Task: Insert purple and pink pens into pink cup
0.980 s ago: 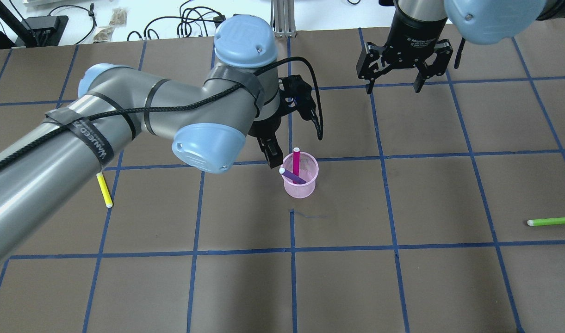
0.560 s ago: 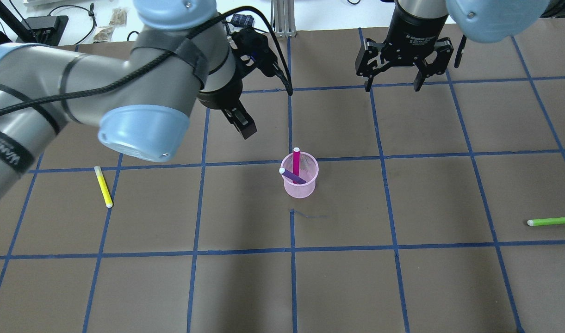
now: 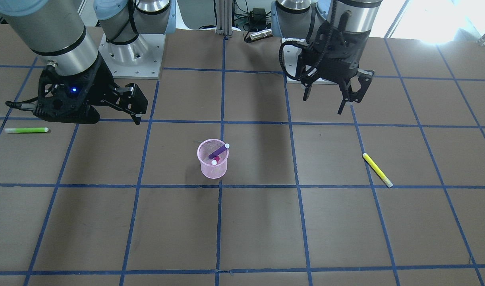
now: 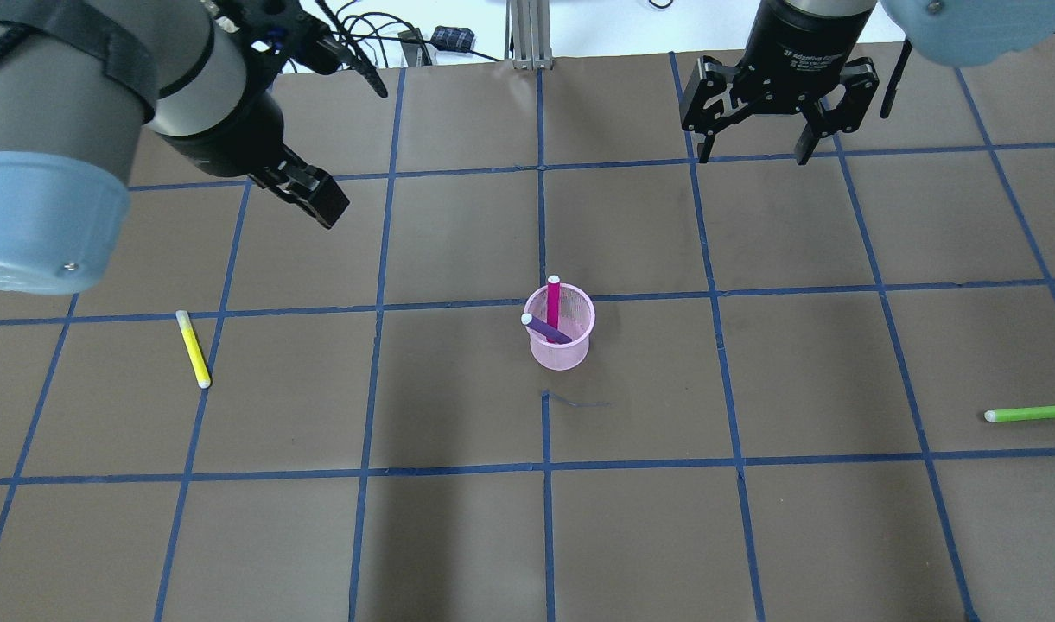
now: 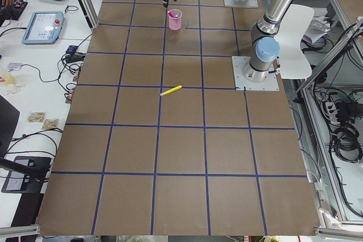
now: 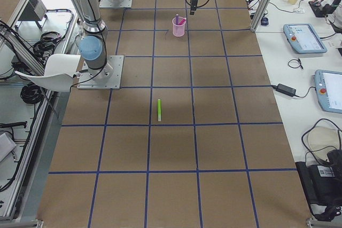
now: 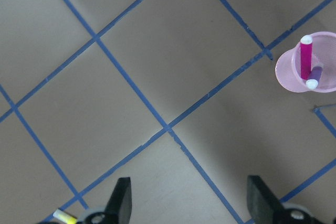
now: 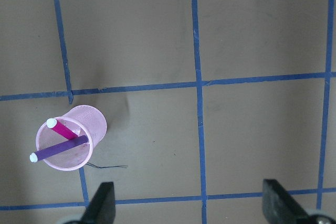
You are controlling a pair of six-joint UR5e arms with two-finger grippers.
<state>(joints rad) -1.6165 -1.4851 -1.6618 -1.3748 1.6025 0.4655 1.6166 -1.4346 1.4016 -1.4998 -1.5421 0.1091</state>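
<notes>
While the pink pen point(image 4: 552, 302) stands near-upright and the purple pen point(image 4: 544, 328) leans cap-end toward the robot's left, both in the pink cup point(image 4: 570, 352) — left gripper point(image 7: 191, 203) and right gripper point(image 4: 754, 151) hang spread, well apart from it.

Brown blue-gridded table point(image 4: 752, 536), white chair point(image 5: 298, 55) beside

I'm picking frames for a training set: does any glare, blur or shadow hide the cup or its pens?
Front-facing view: blown-out glare top right, far from the cup; only soft shadows on the table. Overhead view: purple pen and pink pen sharp, evenly lit. Left wrist view: left claw slightly soft at the bottom edge; cup clear but cut by the right edge.
</notes>
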